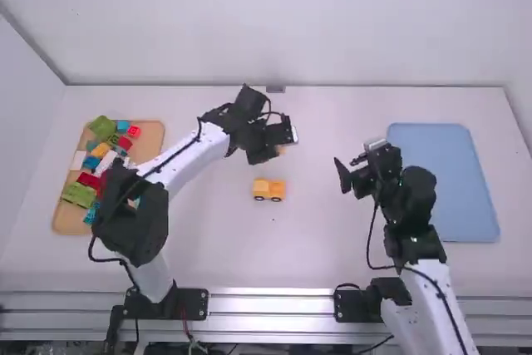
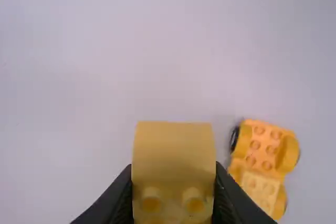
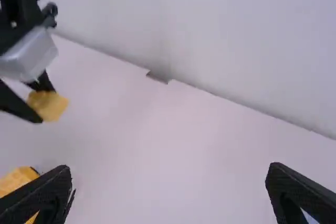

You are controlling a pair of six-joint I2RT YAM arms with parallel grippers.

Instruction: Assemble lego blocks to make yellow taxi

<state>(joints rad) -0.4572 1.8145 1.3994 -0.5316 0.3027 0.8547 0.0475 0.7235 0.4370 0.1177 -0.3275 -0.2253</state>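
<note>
The left gripper [image 1: 280, 147] grasps a yellow block [image 2: 173, 153] above the white table [image 1: 312, 239], near the yellow wheeled piece [image 1: 268, 189]. Well apart, the right gripper [image 1: 349, 170] is spread wide. Trays [image 1: 442, 184] flank both arms; a pale wall [image 1: 349, 22] bounds the far edge.

Lighting: bright, diffuse, spread broadly over the tabletop [image 1: 332, 239] and wall [image 1: 332, 22]; source direction cannot be told.
Tones, high view: tabletop pale, wall a shade greyer; joints [image 1: 133, 222] near black, their detail largely lost.
Glare: pale streaks along the metal rail [image 1: 270, 293].
Shadows: faint and soft-edged; one beside the car [image 1: 268, 189], seen in the left wrist view; another by it in the right wrist view.
Blur, left wrist view: block [image 2: 173, 145] close to the lens, out of focus, studs smeared; car studs soft but countable.
Blur, right wrist view: far block soft at its outline.
Distortion, high view: line where tabletop meets wall runs straight.
</note>
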